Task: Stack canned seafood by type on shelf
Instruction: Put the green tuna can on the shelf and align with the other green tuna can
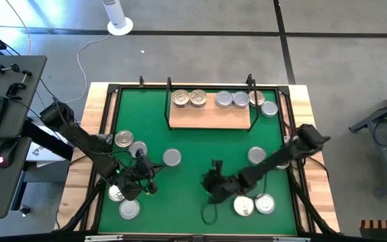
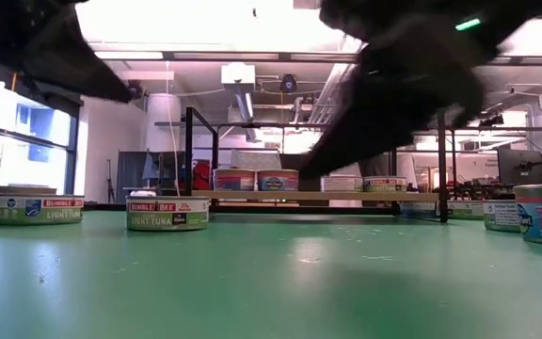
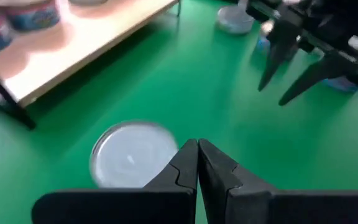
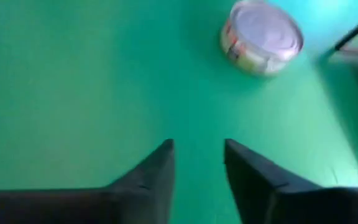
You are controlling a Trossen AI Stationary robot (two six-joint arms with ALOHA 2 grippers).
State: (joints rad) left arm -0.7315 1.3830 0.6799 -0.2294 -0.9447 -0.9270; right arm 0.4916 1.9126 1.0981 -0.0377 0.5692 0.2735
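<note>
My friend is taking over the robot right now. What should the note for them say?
Left pincer: shut, empty, over the mat beside a silver-lidded can.
Right pincer: open, empty, above bare green mat.
Shelf: two gold-lidded cans at one end, silver-lidded cans next to them.
Left to do: loose cans on the mat near both arms need sorting onto the shelf.
</note>
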